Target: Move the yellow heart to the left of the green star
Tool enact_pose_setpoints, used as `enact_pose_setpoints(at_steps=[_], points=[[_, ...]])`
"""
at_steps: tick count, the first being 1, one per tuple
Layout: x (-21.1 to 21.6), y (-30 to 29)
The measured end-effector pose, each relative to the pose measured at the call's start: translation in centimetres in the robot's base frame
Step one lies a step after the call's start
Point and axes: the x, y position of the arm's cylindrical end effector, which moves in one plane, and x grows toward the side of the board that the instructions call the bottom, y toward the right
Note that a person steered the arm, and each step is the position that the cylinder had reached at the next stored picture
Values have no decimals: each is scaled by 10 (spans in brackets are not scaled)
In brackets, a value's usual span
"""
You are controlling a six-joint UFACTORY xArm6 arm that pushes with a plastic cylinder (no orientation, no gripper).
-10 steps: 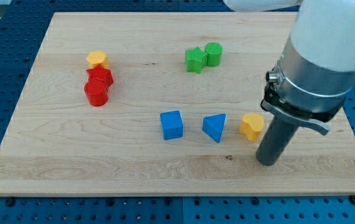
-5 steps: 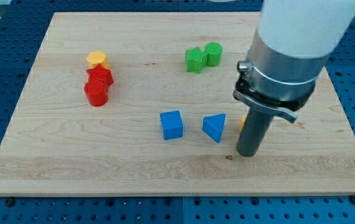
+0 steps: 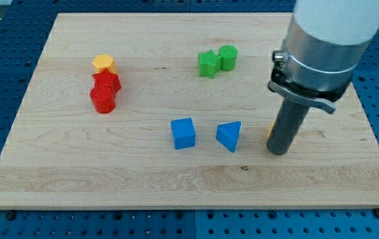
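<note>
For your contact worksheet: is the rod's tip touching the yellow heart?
Cannot tell. In the camera view my tip hides the yellow heart except a sliver, covering any contact.

The pale wooden bench (image 3: 143, 179) carries a yellow hexagon (image 3: 103, 64), a red star (image 3: 108, 81) and a red cylinder (image 3: 102, 99) clustered at the view's left. A green star (image 3: 208, 64) touches a green cylinder (image 3: 228, 57) near the top. A blue cube (image 3: 183, 133) and blue triangle (image 3: 229, 135) sit lower. A yellow heart (image 3: 270, 128) shows only as a sliver.
</note>
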Motion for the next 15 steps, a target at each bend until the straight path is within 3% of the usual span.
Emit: enact_pose_setpoints(at_steps=[5,9,14,15], points=[[-38,46],[-74,36],[-89,-90],[-89,-90]])
